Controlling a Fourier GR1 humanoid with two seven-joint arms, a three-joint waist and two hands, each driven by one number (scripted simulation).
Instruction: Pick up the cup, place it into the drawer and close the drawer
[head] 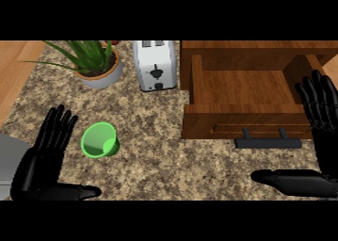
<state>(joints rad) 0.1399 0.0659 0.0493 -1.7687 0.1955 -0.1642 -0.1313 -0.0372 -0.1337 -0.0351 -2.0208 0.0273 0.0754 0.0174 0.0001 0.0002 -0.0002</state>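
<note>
Nearest, the left hand [50, 155] and right hand [324, 136] show with fingers straight and spread, holding nothing; the green cup [100, 139] stands upright on the counter [171, 164] just beside the left fingers. It looks light, stiff and smooth, best wrapped around its wall. Farther, the open drawer [244, 101] gapes; toaster [156, 65] and potted plant [95, 59] stand clear behind.

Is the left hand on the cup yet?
Apart. In the head view a strip of counter shows between the open left hand and the green cup, which stands upright to the right of the fingers.
</note>
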